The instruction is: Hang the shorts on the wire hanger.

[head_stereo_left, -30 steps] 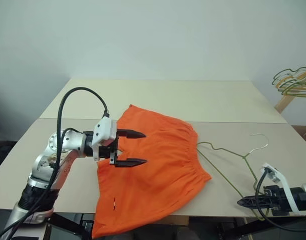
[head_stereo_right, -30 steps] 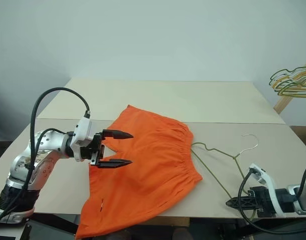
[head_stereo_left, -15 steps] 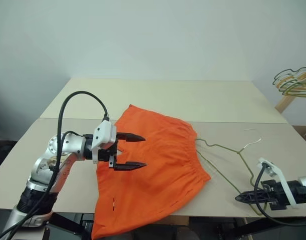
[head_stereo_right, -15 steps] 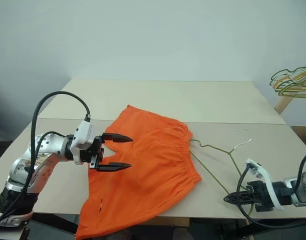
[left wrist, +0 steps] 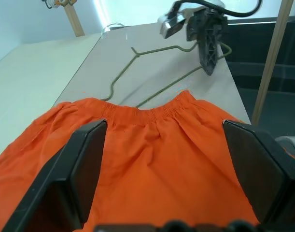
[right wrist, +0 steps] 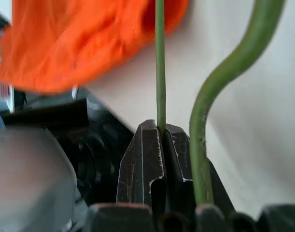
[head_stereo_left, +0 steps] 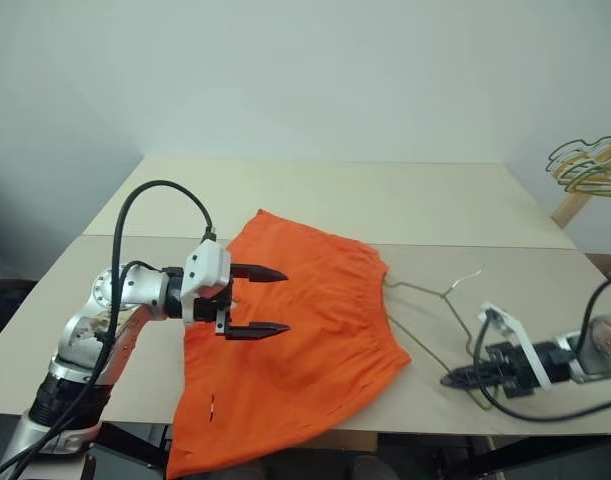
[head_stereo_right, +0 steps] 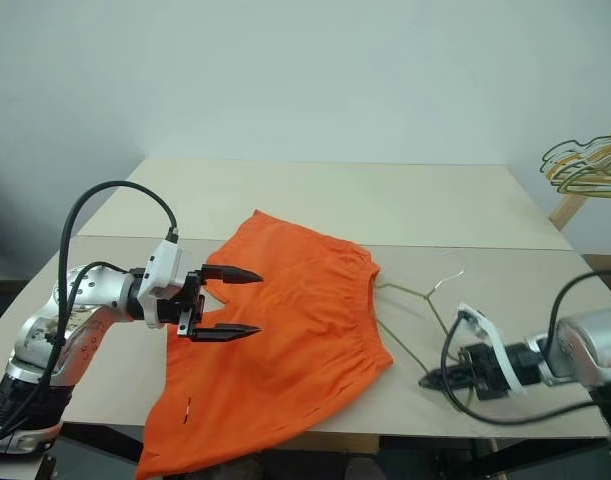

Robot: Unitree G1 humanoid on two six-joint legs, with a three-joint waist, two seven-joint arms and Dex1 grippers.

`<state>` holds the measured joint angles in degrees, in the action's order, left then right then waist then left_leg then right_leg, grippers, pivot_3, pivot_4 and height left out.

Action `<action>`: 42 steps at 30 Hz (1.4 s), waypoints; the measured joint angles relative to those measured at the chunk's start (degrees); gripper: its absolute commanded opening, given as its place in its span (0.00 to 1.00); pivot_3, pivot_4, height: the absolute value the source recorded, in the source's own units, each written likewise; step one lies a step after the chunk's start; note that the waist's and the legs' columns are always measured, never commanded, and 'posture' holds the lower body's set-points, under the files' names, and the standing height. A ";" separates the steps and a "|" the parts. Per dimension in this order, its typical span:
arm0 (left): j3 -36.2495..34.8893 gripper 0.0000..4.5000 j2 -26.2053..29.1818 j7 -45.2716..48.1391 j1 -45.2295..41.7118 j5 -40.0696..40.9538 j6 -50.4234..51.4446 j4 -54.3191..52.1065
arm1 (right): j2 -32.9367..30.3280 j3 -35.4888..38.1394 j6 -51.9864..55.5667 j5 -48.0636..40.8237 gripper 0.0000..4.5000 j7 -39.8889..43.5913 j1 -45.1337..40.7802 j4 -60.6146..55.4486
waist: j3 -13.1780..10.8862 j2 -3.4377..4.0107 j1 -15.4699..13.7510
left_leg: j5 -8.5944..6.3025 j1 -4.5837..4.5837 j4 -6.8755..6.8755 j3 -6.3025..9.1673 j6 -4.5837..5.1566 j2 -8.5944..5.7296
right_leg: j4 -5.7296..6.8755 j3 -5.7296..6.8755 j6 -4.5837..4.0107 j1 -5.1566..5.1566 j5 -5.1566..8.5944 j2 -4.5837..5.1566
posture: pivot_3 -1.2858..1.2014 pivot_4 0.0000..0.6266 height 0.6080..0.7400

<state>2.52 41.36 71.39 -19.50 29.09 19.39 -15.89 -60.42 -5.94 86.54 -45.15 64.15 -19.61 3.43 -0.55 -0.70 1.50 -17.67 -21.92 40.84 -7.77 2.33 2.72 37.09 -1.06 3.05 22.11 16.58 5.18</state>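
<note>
My left gripper [head_stereo_left: 273, 300], two black tapered fingers on a white wrist block, hangs level, pointing right, its fingers spread wide and holding nothing. My right gripper [head_stereo_left: 449, 380] reaches leftward, fingers pinched tight together on thin olive-grey wire [right wrist: 160, 67].

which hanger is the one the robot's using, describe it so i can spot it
Start at the beige table and find the orange shorts. Just right of their waistband lies the wire hanger, pinched in the right gripper. It is one thin olive-grey wire, unlike the green and yellow bunch of hangers off the table's far right.
</note>
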 measured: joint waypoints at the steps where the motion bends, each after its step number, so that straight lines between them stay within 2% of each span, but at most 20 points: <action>1: 0.01 0.92 -0.01 -0.01 -0.02 0.00 -0.05 -0.01 | 0.30 -0.15 0.18 0.00 0.00 -0.10 -0.36 0.43 | 0.00 0.01 -0.05 | 0.01 -0.01 -0.02 0.00 -0.02 0.00 | 0.00 0.01 0.00 0.01 0.00 -0.01 | 0.51 0.00 1.00; 13: 0.11 0.92 0.44 -0.64 -0.05 -0.30 -0.43 -0.16 | 12.25 -3.56 2.10 2.44 0.00 -3.25 -10.53 15.48 | 0.02 0.01 -0.70 | 0.10 -0.11 0.02 0.00 -0.16 -0.01 | -0.01 0.09 0.01 0.05 -0.01 -0.01 | 0.52 0.00 1.00; 18: 0.13 0.92 0.47 -0.62 -0.16 -0.71 -0.56 -0.13 | 17.39 -0.64 1.78 4.23 0.00 -5.77 -14.72 24.41 | 0.03 0.03 -0.63 | 0.12 -0.14 0.00 0.00 -0.21 0.00 | -0.01 0.10 0.00 0.07 -0.01 -0.01 | 0.52 0.00 1.00; 22: 0.14 0.92 0.45 -0.64 -0.19 -1.06 -0.84 -0.06 | 20.41 2.32 0.32 4.85 0.00 -7.25 -15.43 27.37 | 0.03 0.03 -0.74 | 0.13 -0.18 0.01 0.00 -0.22 -0.02 | -0.01 0.13 0.01 0.08 -0.01 0.01 | 0.52 0.00 1.00; 25: 0.24 0.92 0.39 -0.62 -0.52 -1.27 -1.26 0.06 | 20.80 3.10 -1.76 5.40 0.00 -8.46 -14.47 24.58 | 0.02 0.04 -0.70 | 0.13 -0.18 0.01 0.00 -0.23 -0.01 | 0.00 0.13 0.01 0.10 -0.01 0.01 | 0.52 0.00 1.00; 29: 0.45 0.92 0.40 -0.40 -1.99 -1.93 -2.17 1.48 | 17.35 5.32 -11.59 8.88 0.00 -12.61 -8.42 7.65 | 0.03 0.09 -0.88 | 0.14 -0.29 0.01 0.03 -0.23 -0.03 | 0.00 0.18 0.02 0.19 -0.01 0.05 | 0.51 0.00 1.00; 32: 0.82 0.92 0.30 0.42 -4.77 -2.28 -3.61 4.10 | 15.29 7.40 -18.50 11.54 0.00 -15.46 -6.92 -1.68 | 0.03 0.09 -0.61 | 0.14 -0.25 0.01 0.02 -0.25 -0.02 | 0.00 0.17 0.01 0.16 -0.01 0.02 | 0.50 0.00 1.00; 36: 0.99 0.92 -0.07 2.31 -13.03 -5.14 -8.85 12.11 | 9.06 4.28 -30.25 19.77 0.00 -16.86 -6.40 -12.94 | 0.03 0.10 -0.36 | 0.14 -0.24 -0.02 0.03 -0.25 -0.02 | -0.03 0.20 0.01 0.16 0.00 -0.01 | 0.49 0.00 1.00; 42: 1.53 0.92 -2.63 3.84 -32.51 -11.27 -18.54 32.40 | 7.14 -4.88 -42.91 28.76 0.00 -14.25 -8.17 -20.41 | 0.02 0.07 0.79 | 0.14 -0.39 0.08 -0.05 -0.23 -0.08 | -0.09 0.28 0.03 0.18 0.00 0.00 | 0.48 0.00 1.00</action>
<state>4.05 38.72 75.23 -52.01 17.82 0.85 16.51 -53.27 -10.82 43.63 -16.40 49.90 -27.78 -16.98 -0.53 -0.63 2.29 -17.53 -22.30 40.92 -7.82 2.10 2.64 37.01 -0.78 3.08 22.29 16.59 5.18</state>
